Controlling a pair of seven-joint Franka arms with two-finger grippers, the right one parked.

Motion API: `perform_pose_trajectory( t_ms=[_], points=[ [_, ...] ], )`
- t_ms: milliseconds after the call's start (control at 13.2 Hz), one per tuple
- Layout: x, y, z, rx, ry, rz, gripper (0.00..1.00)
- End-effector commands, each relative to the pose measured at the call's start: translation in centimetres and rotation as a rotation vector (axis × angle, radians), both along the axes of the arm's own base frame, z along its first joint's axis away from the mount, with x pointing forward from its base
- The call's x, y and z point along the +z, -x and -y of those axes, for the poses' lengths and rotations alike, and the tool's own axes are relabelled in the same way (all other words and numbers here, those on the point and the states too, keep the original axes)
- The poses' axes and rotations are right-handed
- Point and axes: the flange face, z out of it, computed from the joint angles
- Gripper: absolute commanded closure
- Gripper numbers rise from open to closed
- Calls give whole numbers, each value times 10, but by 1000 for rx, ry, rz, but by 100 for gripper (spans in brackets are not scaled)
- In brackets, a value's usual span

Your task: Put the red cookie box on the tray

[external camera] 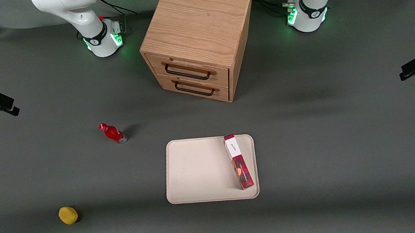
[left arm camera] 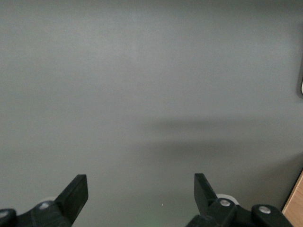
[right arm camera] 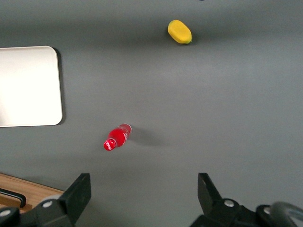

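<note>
The red cookie box [external camera: 238, 161] lies flat on the tray [external camera: 197, 170], along the tray's side toward the working arm's end of the table, with its white label end farther from the front camera. The cream tray also shows partly in the right wrist view [right arm camera: 28, 85]. My left gripper [left arm camera: 140, 176] is at the right edge of the front view. In the left wrist view it hangs open over bare grey table, with nothing between its black fingers [left arm camera: 75, 194]. The box doesn't show in that view, and only a thin sliver of the tray does.
A wooden two-drawer cabinet [external camera: 200, 37] stands farther from the front camera than the tray; a sliver of it shows by the gripper [left arm camera: 296, 203]. A small red bottle [external camera: 113, 133] and a yellow lemon-like object [external camera: 68, 215] sit toward the parked arm's end.
</note>
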Motion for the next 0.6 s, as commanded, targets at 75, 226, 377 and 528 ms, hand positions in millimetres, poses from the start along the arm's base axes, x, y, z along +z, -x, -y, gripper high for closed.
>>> perform_pose_trajectory(
  t_ms=[75,226,377,528],
  points=[
    [8,22,17,-32,-18,29,0],
    [13,24,28,-44,-20,30,0],
    [24,24,28,-46,-21,27,0],
    [28,26,30,-43,-22,23,0]
  ],
)
